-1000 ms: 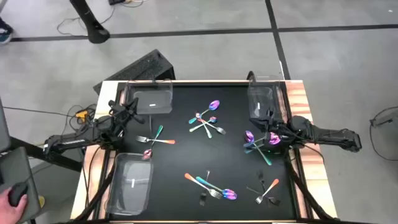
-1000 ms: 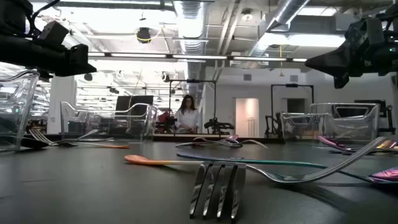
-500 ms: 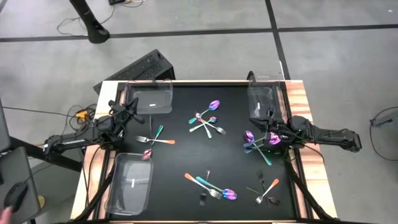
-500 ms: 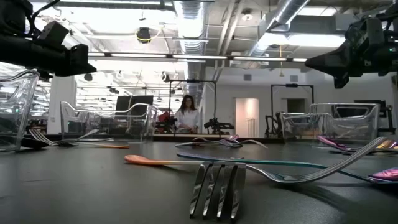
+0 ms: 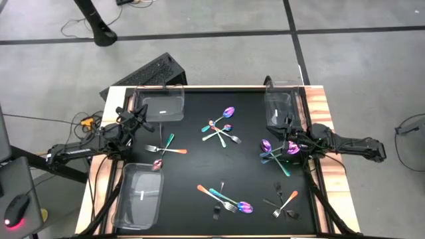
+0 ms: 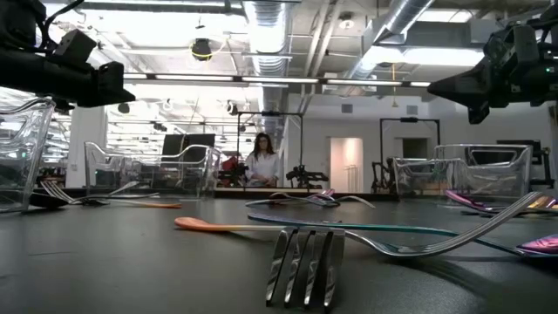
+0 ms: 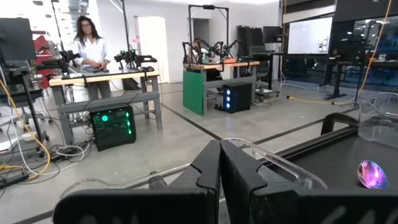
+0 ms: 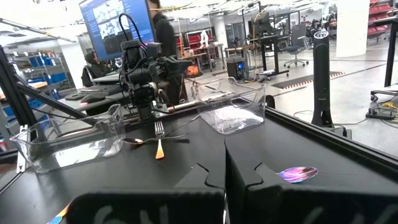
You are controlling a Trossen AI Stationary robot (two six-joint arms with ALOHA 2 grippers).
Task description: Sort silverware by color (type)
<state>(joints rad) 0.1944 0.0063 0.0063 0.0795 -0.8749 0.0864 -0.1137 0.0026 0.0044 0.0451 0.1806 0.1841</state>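
Observation:
Silverware lies in several loose clusters on the black table top. There is a middle cluster (image 5: 221, 130), a left one (image 5: 163, 150), a right one (image 5: 274, 153), a near one (image 5: 226, 199) and dark pieces near right (image 5: 285, 202). In the low view, a dark fork (image 6: 305, 262) lies closest. My left gripper (image 5: 141, 118) hovers shut by the far-left bin, and its fingers (image 7: 219, 167) meet. My right gripper (image 5: 287, 145) hovers shut over the right cluster, fingers (image 8: 224, 169) together. Both are held above the table (image 6: 96, 83) (image 6: 462, 87), empty.
Three clear plastic bins stand on the table: far left (image 5: 163, 106), near left (image 5: 141, 196) and far right (image 5: 279, 109). Wooden table edges show at left and right. An iridescent spoon (image 8: 298, 173) lies ahead of my right gripper. A person (image 6: 261, 161) stands at a bench far behind.
Both arms and all silverware have kept still. Off the table's near left corner, a person's hand has drawn away from a computer mouse.

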